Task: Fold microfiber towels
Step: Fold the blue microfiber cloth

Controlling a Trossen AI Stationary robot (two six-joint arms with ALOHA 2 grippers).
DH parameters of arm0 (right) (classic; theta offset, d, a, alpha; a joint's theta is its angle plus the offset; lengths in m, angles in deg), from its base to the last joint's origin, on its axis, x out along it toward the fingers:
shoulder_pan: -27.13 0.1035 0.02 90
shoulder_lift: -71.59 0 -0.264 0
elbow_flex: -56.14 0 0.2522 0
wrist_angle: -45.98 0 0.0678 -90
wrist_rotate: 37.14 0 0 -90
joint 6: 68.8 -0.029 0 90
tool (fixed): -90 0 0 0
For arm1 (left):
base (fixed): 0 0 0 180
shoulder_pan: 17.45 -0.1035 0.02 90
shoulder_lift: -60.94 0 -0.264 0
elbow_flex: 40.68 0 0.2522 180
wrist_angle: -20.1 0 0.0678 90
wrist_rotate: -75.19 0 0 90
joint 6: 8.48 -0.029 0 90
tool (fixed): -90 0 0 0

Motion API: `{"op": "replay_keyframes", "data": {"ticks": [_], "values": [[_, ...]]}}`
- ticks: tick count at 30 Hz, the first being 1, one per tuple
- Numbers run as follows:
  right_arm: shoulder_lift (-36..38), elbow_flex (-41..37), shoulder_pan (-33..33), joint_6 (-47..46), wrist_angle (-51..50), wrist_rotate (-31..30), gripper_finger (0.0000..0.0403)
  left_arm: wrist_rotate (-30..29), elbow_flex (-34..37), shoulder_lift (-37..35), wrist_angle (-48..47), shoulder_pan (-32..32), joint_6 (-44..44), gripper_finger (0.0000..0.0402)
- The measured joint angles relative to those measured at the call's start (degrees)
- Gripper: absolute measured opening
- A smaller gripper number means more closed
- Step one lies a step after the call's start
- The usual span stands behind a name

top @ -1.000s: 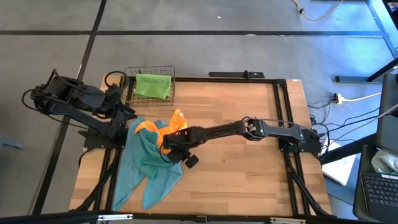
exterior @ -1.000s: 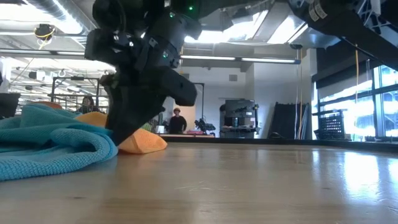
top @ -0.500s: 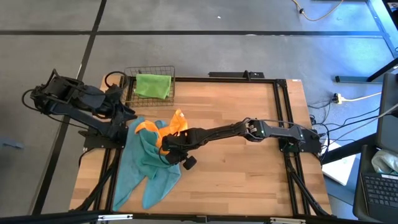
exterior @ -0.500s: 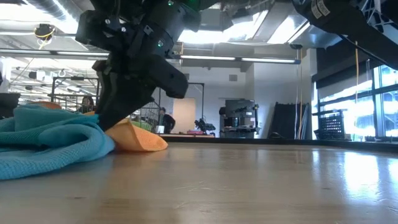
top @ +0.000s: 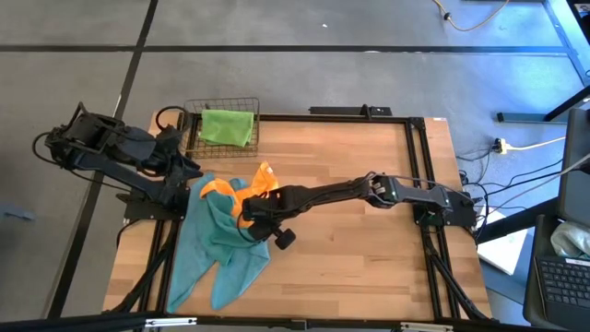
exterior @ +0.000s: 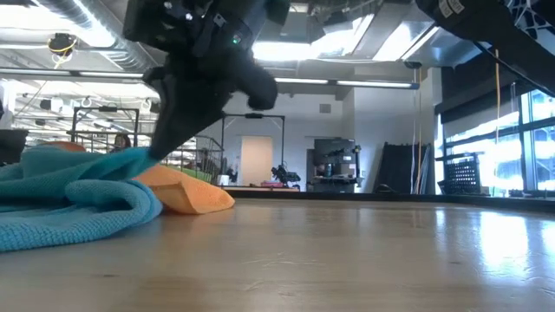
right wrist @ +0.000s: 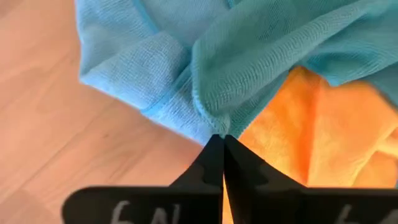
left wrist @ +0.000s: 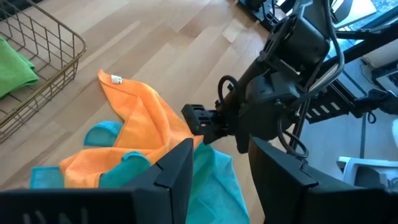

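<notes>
A heap of teal towels (top: pixel 217 244) lies at the table's near left and partly covers an orange towel (top: pixel 255 183). A lime green towel (top: pixel 227 126) lies in a wire basket (top: pixel 194 112) at the far left. My right gripper (right wrist: pixel 222 144) reaches across the table to the heap's right side and is shut on teal cloth. In the low view it (exterior: pixel 158 154) stands just above the heap (exterior: pixel 61 199) and the orange towel (exterior: pixel 186 192). My left gripper (left wrist: pixel 217 180) is open and empty, hovering at the table's left edge (top: pixel 189 171). My right gripper pinches a hemmed edge of a teal towel (right wrist: pixel 214 121) between its two shut fingertips. The fingers come slanting down from the table's right side. The cloth rises to a small peak at the fingertips (exterior: pixel 143 159). The rest of the towel lies slack on the heap and the table.
Bare wood (top: pixel 369 258) stretches over the table's middle and right. A black frame (top: pixel 410 166) runs along the table's edges. Cables and a laptop (top: pixel 562 267) lie off the table to the right.
My right gripper dipped toward the teal heap and has then risen a little. It has drawn a bit of teal cloth up into a peak, while the rest of the heap and the orange towel have stayed where they were.
</notes>
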Motion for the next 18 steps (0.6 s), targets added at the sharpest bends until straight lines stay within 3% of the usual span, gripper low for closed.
{"op": "replay_keyframes", "data": {"ticks": [7, 13, 18], "values": [[0.0, 0.0, 0.1, -3.4, -0.8, 0.0, 0.0028, 0.0, 0.0, 0.0, -0.1, 0.0, -1.1, 0.0147], [0.7, -0.1, 0.3, -5.1, -0.6, 0.4, 0.0006, 0.0, 0.0, 0.0, -0.1, 0.0, -1.1, 0.0147], [2.7, -0.1, 0.1, -7.6, 0.4, 0.5, 0.0011, 0.0, 0.0, 0.0, -0.1, 0.0, -1.1, 0.0147]]}}
